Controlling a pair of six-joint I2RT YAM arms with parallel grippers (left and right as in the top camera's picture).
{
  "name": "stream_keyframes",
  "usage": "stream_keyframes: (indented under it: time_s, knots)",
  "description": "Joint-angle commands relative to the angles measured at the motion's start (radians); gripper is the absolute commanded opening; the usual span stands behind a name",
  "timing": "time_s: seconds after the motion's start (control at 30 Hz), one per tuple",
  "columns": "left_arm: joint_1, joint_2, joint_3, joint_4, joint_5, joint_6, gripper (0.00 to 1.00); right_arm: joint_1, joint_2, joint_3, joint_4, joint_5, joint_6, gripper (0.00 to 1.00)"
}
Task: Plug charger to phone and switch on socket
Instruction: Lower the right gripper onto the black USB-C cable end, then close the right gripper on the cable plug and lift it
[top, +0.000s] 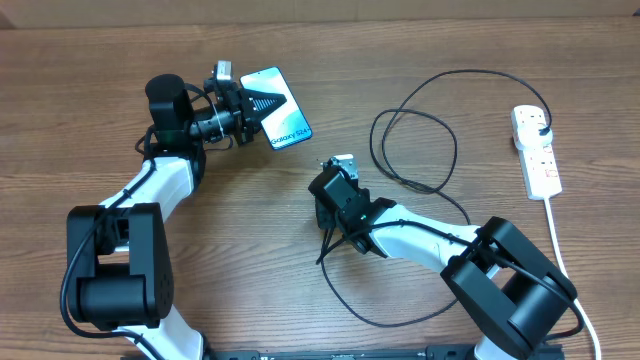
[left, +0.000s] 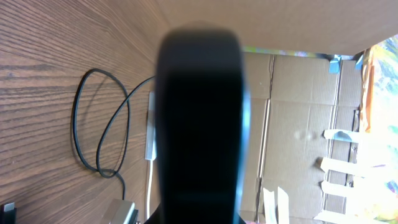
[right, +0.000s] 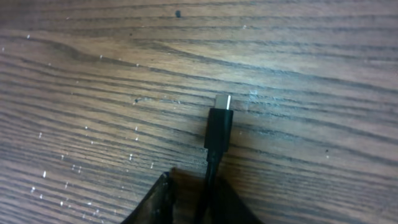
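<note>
Charger (right: 219, 127) tip stuck out of the closing right hand (top: 338, 205) at mid-desk; left hand (top: 262, 103) gripped the phone (top: 278, 120) near the far edge. Judged step: mating them. Next, align tip with port; socket (top: 535, 148) waited right.

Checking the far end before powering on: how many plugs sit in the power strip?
1: a white plug sits in the power strip at its far end, at the table's right edge. The remaining outlets look empty, though they are small in the overhead view.
</note>
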Motion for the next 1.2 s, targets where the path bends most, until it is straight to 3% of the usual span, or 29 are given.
stream_keyframes:
  time_s: [0.0,0.1,0.3,0.43,0.63,0.93,1.17]
  knots:
    - [0.007,-0.003,0.032,0.008,0.017,0.018,0.04,0.007,0.021,0.014,-0.008,-0.015,0.005,0.15]
    - [0.007,-0.003,0.032,0.008,0.017,0.018,0.04,0.006,0.021,0.014,-0.012,-0.015,0.006,0.04]
    - [0.007,-0.003,0.032,-0.003,0.02,0.057,0.04,-0.015,0.019,0.079,-0.129,-0.12,0.01,0.04]
    - [0.022,-0.003,0.032,-0.103,0.005,0.164,0.04,-0.073,-0.019,0.158,-0.241,-0.333,0.009,0.04]
    - [0.066,0.003,0.032,-0.254,-0.02,0.347,0.04,-0.166,-0.142,0.157,-0.249,-0.608,-0.046,0.04]
    - [0.1,0.09,0.039,-0.155,0.037,0.323,0.04,-0.222,-0.221,0.123,-0.248,-1.003,-0.162,0.04]
    - [0.068,0.214,0.097,-0.039,0.114,0.27,0.05,-0.213,-0.221,0.123,-0.29,-1.073,-0.168,0.04]
